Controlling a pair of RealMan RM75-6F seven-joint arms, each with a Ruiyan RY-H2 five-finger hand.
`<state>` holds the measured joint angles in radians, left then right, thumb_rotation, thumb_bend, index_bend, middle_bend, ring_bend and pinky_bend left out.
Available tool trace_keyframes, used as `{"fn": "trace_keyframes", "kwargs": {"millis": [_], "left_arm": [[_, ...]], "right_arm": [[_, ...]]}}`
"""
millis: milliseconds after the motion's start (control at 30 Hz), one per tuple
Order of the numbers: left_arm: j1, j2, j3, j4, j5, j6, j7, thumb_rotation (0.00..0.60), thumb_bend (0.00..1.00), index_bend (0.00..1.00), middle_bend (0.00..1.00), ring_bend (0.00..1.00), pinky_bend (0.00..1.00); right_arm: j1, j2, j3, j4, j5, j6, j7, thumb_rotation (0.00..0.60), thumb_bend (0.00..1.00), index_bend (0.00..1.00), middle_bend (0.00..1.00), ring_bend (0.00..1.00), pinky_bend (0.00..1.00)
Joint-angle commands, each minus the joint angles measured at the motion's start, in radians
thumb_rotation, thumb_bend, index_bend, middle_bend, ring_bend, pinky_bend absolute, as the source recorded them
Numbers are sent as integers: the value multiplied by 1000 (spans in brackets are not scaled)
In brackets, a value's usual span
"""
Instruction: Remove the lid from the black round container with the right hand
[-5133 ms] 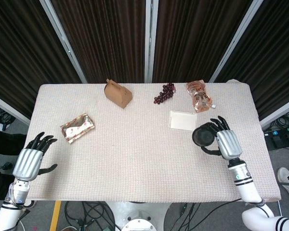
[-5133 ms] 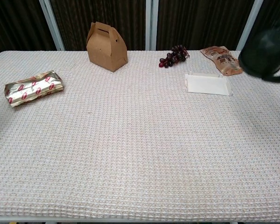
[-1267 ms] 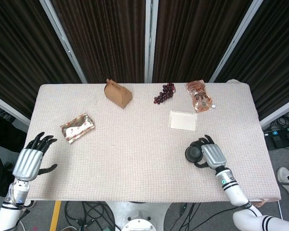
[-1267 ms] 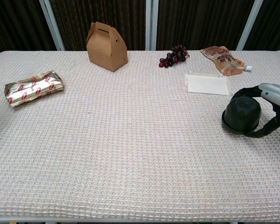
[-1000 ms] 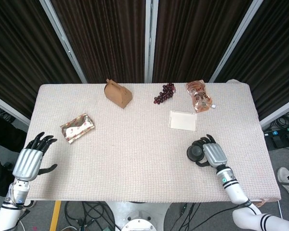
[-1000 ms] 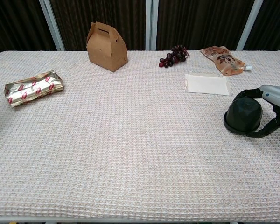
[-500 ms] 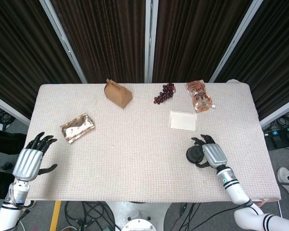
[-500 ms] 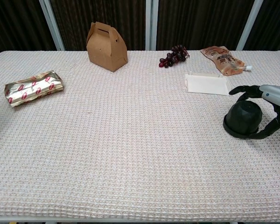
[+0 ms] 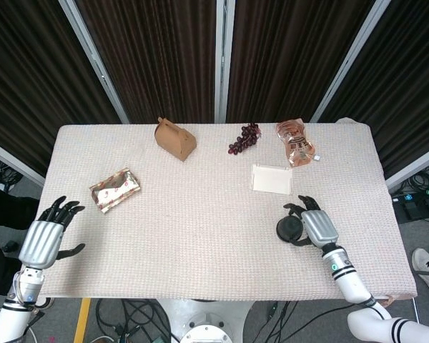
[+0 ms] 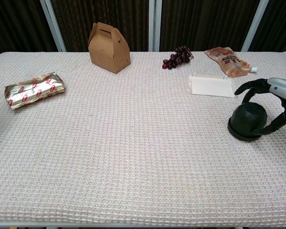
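The black round container [image 9: 289, 229] stands on the table near its front right part, with a wider black rim at its base [image 10: 248, 122]. My right hand [image 9: 317, 227] is just to the right of it, its fingers [image 10: 250, 87] spread around the container's far side. The thumb reaches down along the container's right side; I cannot tell whether it touches. In the chest view the right hand [image 10: 282, 88] is cut by the frame's edge. My left hand [image 9: 46, 236] hangs open, holding nothing, off the table's front left corner, seen only in the head view.
A white flat box [image 10: 211, 86] lies just behind the container. An orange pouch [image 10: 228, 61] and grapes [image 10: 178, 57] lie at the back right, a brown paper box [image 10: 108, 46] at the back, a foil packet [image 10: 33, 89] at the left.
The right hand brought the container down from the air onto the table. Over the last second its fingers opened and moved away from the container's far side.
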<state>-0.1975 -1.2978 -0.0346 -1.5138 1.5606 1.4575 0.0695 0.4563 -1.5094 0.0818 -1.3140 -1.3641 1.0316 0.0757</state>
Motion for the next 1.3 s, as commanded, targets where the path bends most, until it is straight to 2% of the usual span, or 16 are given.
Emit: {"fn": "trace_keyframes", "kwargs": {"millis": [33,233,567,767,1033,1133,1200,1300], "left_arm": [[0,0,0,0,0,0,0,600,21,227,168,76,265],[0,0,0,0,0,0,0,600,21,227,168,76,265],[0,0,0,0,0,0,0,600,20,227,168,76,266],[0,0,0,0,0,0,0,600,21,227,168,76,265],[0,0,0,0,0,0,0,600,21,227,168,76,265],[0,0,0,0,0,0,0,600,20,227,168,76,265],[0,0,0,0,0,0,0,600,21,227,168,76,266],[0,0,0,0,0,0,0,600,21,227,168,76,265]], "right_arm": [[-3,-2,3,-1,-4,13,1,600,14,329,401,14,0],[-9,11,12,-22,-19,45,15,600,32,379,442,44,0],[-36,93,49,-85,-27,131,61,600,40,390,449,47,0],[-64,108,50,-8,10,129,111,600,42,390,449,47,0],[-75,51,29,136,33,75,172,600,43,391,444,47,0],[-75,43,25,163,33,58,186,600,37,385,416,44,0],[-73,46,21,167,31,45,192,600,25,343,368,24,0],[-69,68,12,150,26,15,209,600,1,202,210,0,0]]}}
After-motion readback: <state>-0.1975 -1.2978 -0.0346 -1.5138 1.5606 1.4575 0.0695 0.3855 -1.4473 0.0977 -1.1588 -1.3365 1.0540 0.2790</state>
